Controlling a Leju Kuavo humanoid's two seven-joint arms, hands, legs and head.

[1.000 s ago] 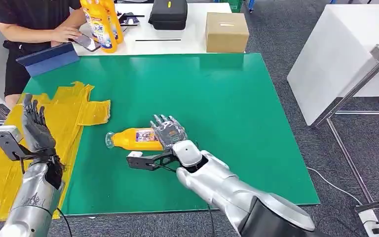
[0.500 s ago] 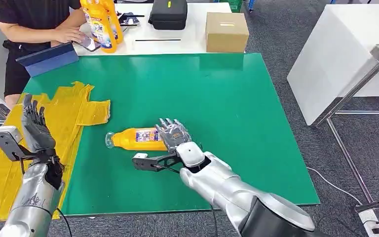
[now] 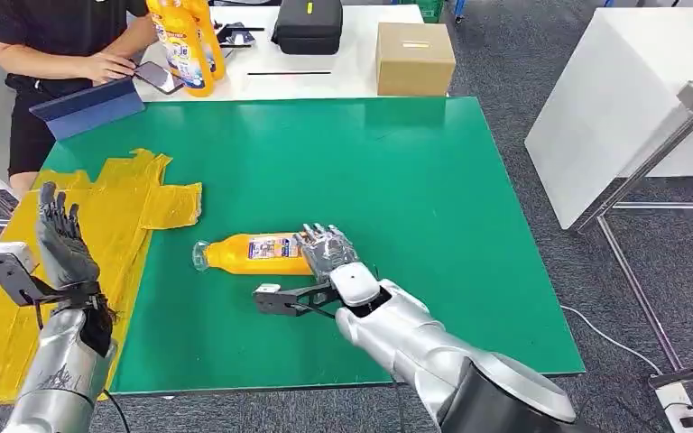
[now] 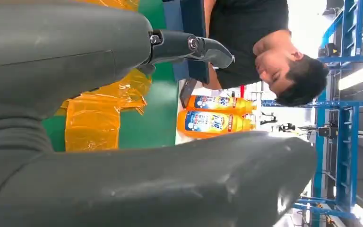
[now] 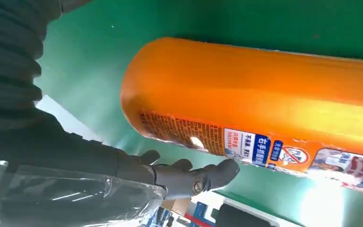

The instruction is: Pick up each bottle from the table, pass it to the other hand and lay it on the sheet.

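The green bench [image 3: 415, 180] carries a crumpled yellow sheet [image 3: 135, 203] out at nine o'clock. An orange bottle [image 3: 253, 253] lies on its side near the middle, cap toward nine. The right hand [image 3: 329, 251] rests over its base, fingers [image 5: 208, 176] spread, not clasped. The left hand [image 3: 61, 245] is raised, fingers apart, holding nothing.

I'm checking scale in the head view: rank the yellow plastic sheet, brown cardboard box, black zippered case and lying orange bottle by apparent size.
1. yellow plastic sheet
2. lying orange bottle and brown cardboard box: look alike, box farther
3. black zippered case
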